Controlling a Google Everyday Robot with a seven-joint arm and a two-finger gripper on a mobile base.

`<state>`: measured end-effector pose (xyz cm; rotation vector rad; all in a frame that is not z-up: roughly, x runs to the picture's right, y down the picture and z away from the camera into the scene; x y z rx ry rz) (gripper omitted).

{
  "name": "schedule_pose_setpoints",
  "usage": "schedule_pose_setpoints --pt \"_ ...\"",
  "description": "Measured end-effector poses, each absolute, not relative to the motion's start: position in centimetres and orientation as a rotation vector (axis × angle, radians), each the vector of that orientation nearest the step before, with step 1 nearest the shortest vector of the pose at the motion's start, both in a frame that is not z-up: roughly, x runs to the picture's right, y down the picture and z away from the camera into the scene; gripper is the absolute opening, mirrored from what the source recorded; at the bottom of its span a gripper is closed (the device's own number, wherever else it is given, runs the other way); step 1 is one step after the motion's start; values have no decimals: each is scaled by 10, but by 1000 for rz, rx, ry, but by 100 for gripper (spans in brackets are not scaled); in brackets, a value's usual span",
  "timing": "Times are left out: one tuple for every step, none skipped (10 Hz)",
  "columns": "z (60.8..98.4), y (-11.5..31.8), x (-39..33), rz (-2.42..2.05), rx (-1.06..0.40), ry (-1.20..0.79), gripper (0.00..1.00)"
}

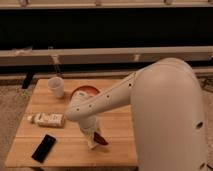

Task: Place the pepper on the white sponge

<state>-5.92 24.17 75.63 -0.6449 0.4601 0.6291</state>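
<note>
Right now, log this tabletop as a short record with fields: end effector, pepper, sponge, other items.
end effector: end effector low over the front of the wooden table
pepper: dark red pepper at the end effector's tip
sponge: white sponge directly under the end effector, mostly hidden
bowl: orange bowl behind the arm
cup: clear cup at back left
bottle: white bottle lying at left
phone: black phone at front left
</note>
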Motion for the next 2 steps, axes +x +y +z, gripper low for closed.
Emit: schedule_pose_setpoints --pt "755 240 -58 630 -650 456 40" --pt "752 238 -57 632 -656 451 53"
